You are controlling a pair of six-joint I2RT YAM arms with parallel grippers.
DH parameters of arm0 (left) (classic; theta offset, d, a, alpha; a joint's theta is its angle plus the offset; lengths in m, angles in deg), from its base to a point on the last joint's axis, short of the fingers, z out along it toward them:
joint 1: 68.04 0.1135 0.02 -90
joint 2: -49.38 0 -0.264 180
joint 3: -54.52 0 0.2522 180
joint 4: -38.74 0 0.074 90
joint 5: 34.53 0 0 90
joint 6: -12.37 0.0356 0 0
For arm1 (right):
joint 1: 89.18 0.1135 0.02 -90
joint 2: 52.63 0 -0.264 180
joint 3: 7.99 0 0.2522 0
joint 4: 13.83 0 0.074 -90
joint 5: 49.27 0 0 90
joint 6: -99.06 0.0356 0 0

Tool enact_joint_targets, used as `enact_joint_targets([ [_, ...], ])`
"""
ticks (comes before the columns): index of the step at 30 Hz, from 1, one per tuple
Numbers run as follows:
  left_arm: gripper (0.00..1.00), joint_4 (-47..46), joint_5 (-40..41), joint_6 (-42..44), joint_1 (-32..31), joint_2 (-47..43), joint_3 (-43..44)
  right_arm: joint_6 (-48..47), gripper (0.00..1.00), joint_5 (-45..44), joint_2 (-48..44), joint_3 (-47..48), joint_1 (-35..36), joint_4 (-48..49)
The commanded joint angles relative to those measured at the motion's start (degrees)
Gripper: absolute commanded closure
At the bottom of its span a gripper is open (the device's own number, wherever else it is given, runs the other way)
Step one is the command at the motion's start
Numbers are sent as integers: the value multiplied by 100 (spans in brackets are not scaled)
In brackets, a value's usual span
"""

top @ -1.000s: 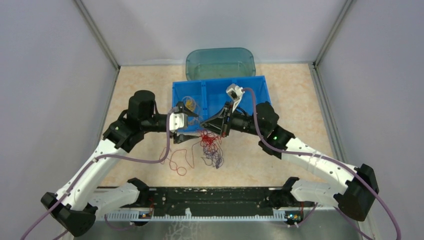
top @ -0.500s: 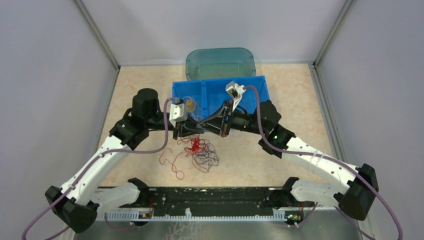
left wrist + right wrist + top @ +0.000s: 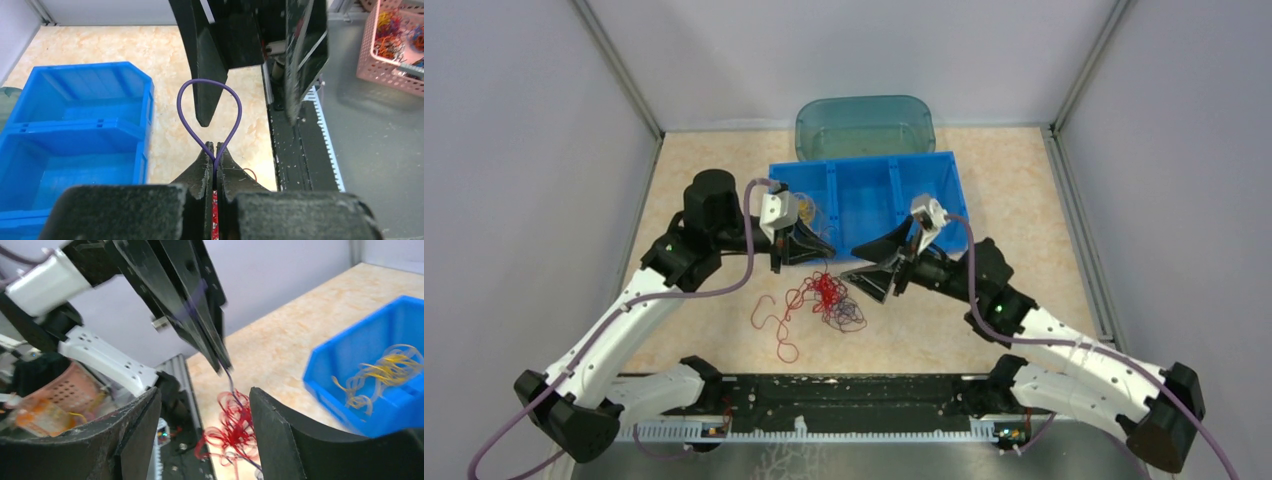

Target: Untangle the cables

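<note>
- While both arms are leaning in over the bench, a blue bin is sitting at the far middle, split by dividers into compartments.
- Its left compartment is cradling a loose curl of yellow-orange strands, well clear of the main clump.
- A teal see-through tub is lying just behind the bin, by the back wall.
- Off past the rail, the left wrist view is catching a pink mesh basket holding colourful bits, too small to name.
- Now the cables: a curly red and dark purple knot is resting on the bench just in front of the bin, between the two arms, and one red strand is trailing out to the left in open loops.
- The left fingers are clenched on a purple strand, which is arching up in a teardrop loop above the tips.
- The right fingers are spread wide, gripping nothing, hovering beside the clump with the red coils showing between them.
</note>
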Motion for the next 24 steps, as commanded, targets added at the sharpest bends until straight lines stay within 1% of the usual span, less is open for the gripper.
enact_joint_targets([
  [1, 99, -470, -343, -785, -6, 49, 408, -823, 33, -927, -759, -836, 60, 798],
  [3, 99, -572, -409, -932, -6, 78, 465, -1120, 33, -1062, -855, -1027, 61, 988],
  [4, 99, -607, -428, -974, -6, 91, 512, -1232, 33, -963, -803, -1020, 70, 1028],
  [7, 99, -618, -517, -1034, -6, 138, 605, -1448, 34, -772, -446, -738, 127, 1108],
  [13, 99, -739, -550, -1286, -6, 159, 689, -1947, 37, -847, 276, -140, 453, 1387],
  [19, 99, -764, -579, -1317, -10, 184, 761, -1994, 39, -784, 656, -70, 600, 1716],
  [22, 99, -766, -631, -1331, -6, 213, 802, -1939, 40, -949, 850, -24, 603, 1956],
  [24, 99, -767, -672, -1378, -11, 251, 871, -1884, 43, -1239, 1035, 56, 603, 2139],
])
